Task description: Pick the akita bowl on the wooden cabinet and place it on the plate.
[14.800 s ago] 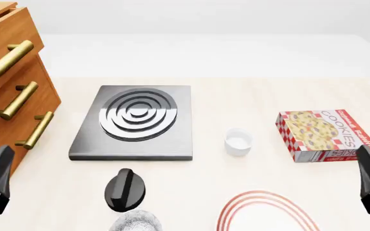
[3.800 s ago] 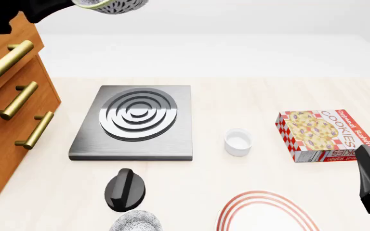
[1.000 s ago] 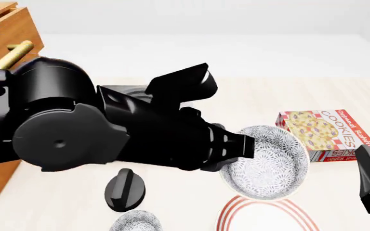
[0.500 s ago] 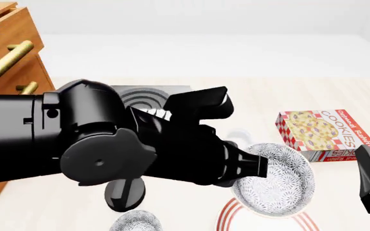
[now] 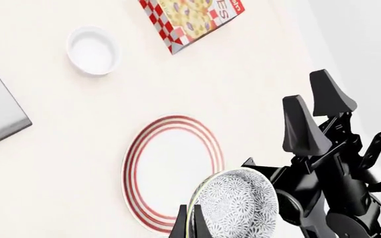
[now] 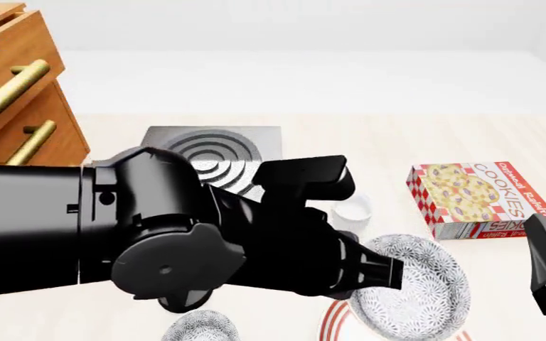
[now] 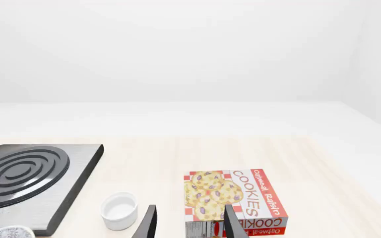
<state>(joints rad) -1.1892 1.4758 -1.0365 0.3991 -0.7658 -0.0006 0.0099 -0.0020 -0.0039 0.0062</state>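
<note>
Step in hand: the left gripper point(image 5: 187, 229) is carrying the akita bowl point(image 6: 414, 285) over the plate point(image 5: 170, 171), judged to be the lowering stage before release.
Left jaws: clenched on the bowl's rim, one finger on each side of the wall, as the left wrist view is showing.
Bowl position: hanging tilted at the near right of the table, above the plate's near-right part; whether it is touching the plate cannot be told.
Plate: lying flat on the table, near of the small white cup point(image 6: 354, 208) and the cookies box point(image 6: 480, 199); in the front view the bowl and arm are hiding most of it.
Right gripper point(image 7: 188, 228): parked at the right edge with fingers parted and nothing between them, looking toward the cookies box.
Twin bowl point(image 6: 200, 327): sitting at the near edge left of the plate, beside the black stove knob; not the one being carried.
Wooden cabinet point(image 6: 12, 85): standing at the far left, well apart from the bowl.
Doing it well: level the bowl so its foot is facing down, shift it a little left and far to centre it inside the red rings, lower until the base is resting, then part the fingers and lift straight up.
Risk: releasing while tilted or off-centre could let the bowl roll off the rim toward the right arm.
</note>
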